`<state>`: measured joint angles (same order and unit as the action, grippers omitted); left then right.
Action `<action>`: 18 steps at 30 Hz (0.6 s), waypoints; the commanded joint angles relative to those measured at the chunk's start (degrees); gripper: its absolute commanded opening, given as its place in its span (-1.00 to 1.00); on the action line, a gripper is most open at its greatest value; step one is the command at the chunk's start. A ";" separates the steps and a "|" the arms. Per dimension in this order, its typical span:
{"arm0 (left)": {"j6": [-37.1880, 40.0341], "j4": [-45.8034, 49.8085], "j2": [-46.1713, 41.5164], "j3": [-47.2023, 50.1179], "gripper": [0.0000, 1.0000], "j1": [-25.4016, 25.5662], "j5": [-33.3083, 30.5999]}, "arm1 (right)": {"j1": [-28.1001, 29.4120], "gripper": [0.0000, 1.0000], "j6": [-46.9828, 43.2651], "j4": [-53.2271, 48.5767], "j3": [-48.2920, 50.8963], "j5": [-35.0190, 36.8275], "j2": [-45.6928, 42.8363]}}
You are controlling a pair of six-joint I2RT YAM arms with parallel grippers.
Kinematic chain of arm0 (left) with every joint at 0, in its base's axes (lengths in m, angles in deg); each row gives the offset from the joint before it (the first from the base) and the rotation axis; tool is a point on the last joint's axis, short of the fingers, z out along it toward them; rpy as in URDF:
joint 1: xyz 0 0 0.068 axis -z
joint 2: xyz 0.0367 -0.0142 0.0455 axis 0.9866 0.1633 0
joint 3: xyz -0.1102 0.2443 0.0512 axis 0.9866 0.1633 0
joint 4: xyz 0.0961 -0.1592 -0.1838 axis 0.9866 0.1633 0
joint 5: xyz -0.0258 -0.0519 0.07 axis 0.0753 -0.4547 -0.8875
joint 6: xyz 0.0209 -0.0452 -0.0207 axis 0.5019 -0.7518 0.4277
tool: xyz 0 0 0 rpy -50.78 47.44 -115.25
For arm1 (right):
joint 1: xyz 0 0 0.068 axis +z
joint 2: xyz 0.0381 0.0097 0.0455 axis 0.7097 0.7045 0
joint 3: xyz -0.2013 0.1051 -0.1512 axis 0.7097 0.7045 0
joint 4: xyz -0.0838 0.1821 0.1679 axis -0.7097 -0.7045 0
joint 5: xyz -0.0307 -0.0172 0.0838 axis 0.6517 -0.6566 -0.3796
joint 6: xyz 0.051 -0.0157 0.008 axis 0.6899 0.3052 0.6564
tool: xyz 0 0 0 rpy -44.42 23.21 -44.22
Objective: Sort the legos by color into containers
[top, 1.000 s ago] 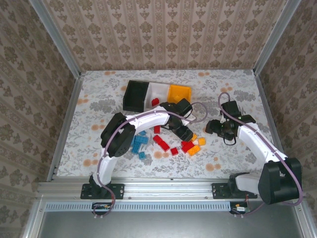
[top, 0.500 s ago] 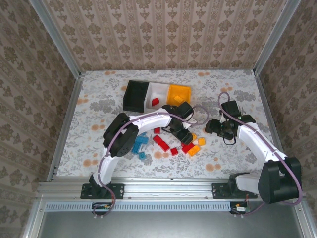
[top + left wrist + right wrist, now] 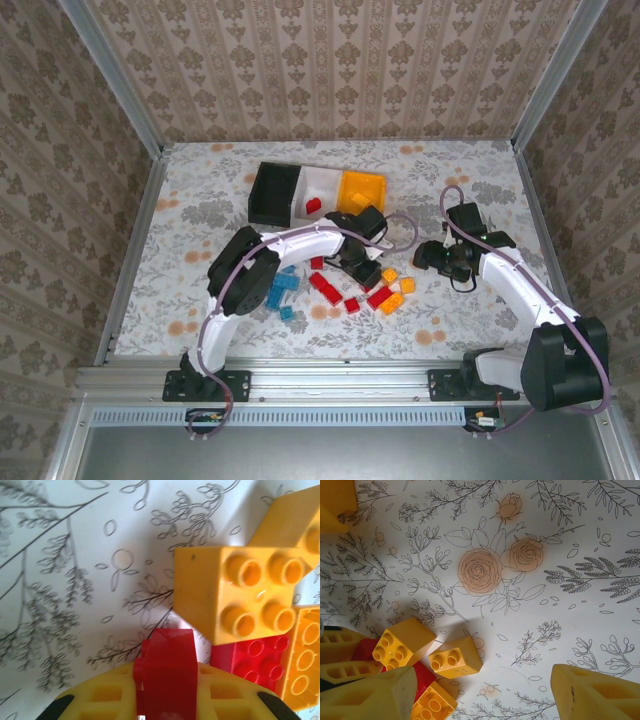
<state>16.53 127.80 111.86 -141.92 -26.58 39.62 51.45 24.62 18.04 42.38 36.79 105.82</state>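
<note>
Now clamps the left gripper [image 3: 364,270], spread a second ago, onto a red lego [image 3: 168,675] on the near side of the containers [image 3: 301,192]; grasp seemingly made, lift due next. Holds the right gripper [image 3: 436,256] spread, near-right of the containers.

Bright, even light — soft-edged shadows
</note>
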 commanded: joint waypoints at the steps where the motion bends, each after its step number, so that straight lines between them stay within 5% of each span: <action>1: 0.25 3.15 -6.01 1.95 -0.63 -2.91 -2.59 | -0.31 0.45 0.86 0.98 0.16 -1.11 -0.31; 9: 1.35 7.22 -16.46 0.36 -0.57 -16.19 -9.69 | 0.54 0.44 2.33 3.44 2.04 -2.58 0.35; 18: 3.14 12.22 -1.64 -21.76 -0.57 -25.82 -10.15 | 6.54 0.44 3.68 3.04 1.92 -1.81 2.57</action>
<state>17.87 135.50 105.15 -159.31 -52.07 29.99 56.44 27.33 21.14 44.07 35.28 107.99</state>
